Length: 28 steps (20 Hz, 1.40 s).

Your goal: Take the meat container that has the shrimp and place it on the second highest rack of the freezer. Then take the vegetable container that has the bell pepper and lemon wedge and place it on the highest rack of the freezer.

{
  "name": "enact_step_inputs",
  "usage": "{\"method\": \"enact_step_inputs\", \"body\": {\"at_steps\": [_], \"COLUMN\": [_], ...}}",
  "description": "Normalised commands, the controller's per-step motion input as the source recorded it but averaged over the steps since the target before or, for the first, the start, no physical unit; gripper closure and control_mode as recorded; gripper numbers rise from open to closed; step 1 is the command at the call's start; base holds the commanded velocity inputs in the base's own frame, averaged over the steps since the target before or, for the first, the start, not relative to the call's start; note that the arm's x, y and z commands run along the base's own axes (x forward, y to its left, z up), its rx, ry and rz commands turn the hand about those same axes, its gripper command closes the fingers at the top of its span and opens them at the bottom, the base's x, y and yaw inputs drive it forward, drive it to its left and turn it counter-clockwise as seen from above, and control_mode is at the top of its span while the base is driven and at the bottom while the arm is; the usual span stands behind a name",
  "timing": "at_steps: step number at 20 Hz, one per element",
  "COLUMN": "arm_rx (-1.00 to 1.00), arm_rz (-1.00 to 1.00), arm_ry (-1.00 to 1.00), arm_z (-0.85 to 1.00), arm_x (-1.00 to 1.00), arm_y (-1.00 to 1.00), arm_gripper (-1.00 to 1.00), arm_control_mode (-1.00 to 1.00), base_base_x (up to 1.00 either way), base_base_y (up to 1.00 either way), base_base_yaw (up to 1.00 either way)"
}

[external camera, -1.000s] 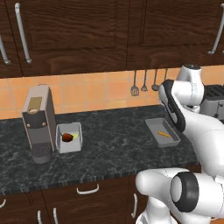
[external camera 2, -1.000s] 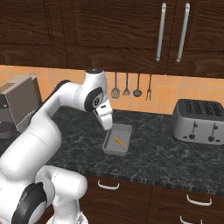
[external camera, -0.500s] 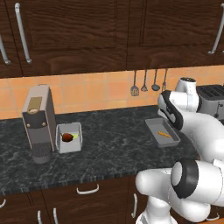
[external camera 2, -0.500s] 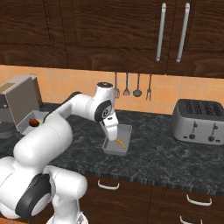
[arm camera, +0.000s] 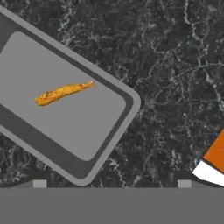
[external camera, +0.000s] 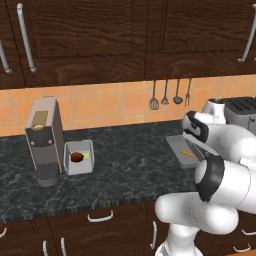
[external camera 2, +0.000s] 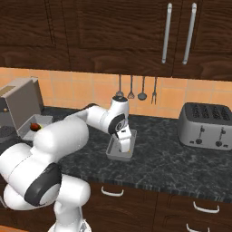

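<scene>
The meat container (arm camera: 94,131), a shallow grey tray, lies on the dark counter with the thin orange shrimp (arm camera: 63,92) on its floor. My gripper (arm camera: 111,183) hangs open just over the tray's near corner, its rim between the two tips. From the right base view the gripper (external camera 2: 124,144) points down into the meat container (external camera 2: 114,152). The vegetable container (external camera: 79,167) sits beside the coffee machine and holds the dark red bell pepper (external camera: 76,157) and the pale lemon wedge (external camera: 86,155). The freezer and its racks are out of view.
A grey coffee machine (external camera: 44,137) stands at the counter's left. A toaster (external camera 2: 206,126) stands at the right. Utensils (external camera 2: 136,88) hang on the orange tile wall, with dark cabinets above. Bare counter lies between the two containers.
The arm has folded down and forward, bringing the hand from above the meat container to just over it. Both containers have stayed where they were.
</scene>
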Motion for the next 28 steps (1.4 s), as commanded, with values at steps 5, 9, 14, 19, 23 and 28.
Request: {"method": "enact_step_inputs", "body": {"at_steps": [5, 9, 14, 19, 23, 28], "arm_rx": [0.00, 0.00, 0.00, 0.00, 0.00, 0.00], "arm_rz": [0.00, 0.00, -0.01, 0.00, 0.00, 0.00], "arm_ry": [0.00, 0.00, 0.00, 0.00, 0.00, 0.00], "arm_z": [-0.58, -0.53, -0.31, -0.24, -0.26, -0.24], "arm_x": [0.23, 0.14, 0.04, 0.09, 0.03, 0.03], "arm_y": [-0.06, -0.01, 0.00, 0.00, 0.00, 0.00], "arm_gripper": [-1.00, -1.00, -1.00, -1.00, -1.00, 1.00], "arm_control_mode": [-1.00, -1.00, -1.00, -1.00, -1.00, -1.00], "base_base_x": [0.00, 0.00, 0.00, 0.00, 0.00, 0.00], "base_base_y": [0.00, 0.00, 0.00, 0.00, 0.00, 0.00], "base_base_yaw": [0.00, 0.00, 0.00, 0.00, 0.00, 0.00]}}
